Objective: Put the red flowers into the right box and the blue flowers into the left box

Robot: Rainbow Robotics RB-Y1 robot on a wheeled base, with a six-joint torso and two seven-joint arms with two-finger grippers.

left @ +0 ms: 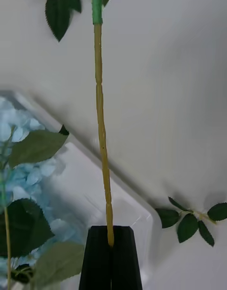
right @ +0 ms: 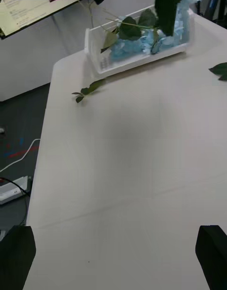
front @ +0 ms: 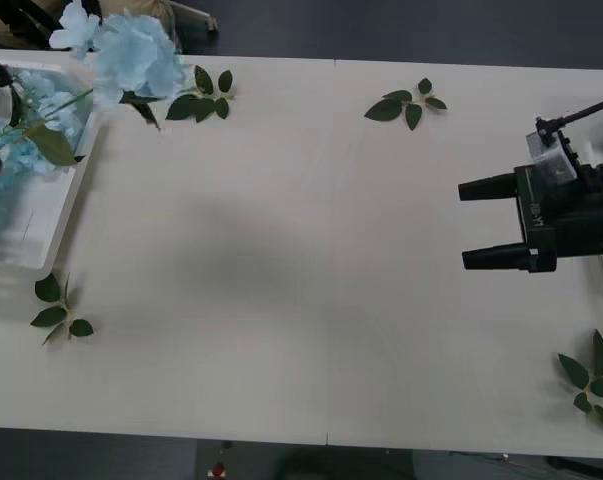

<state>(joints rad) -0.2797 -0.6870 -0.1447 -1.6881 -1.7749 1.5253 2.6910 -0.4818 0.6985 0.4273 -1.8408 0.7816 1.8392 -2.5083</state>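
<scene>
Near the worktop's (front: 311, 270) right edge the right gripper (front: 489, 224) hovers with its black fingers spread wide, nothing between them. At the left edge the left gripper (left: 112, 245) has its fingers pressed together on the thin yellow-green stem of a blue flower (front: 131, 55), whose fluffy pale sky-blue head hangs over the far left corner. Below it the left box (front: 51, 225), white and translucent, holds more blue flowers (right: 135, 44) with dark leaves. Loose leaf sprigs (front: 61, 310) lie scattered on the pale, matte worktop. Beyond it stands a monitor (right: 33, 6).
</scene>
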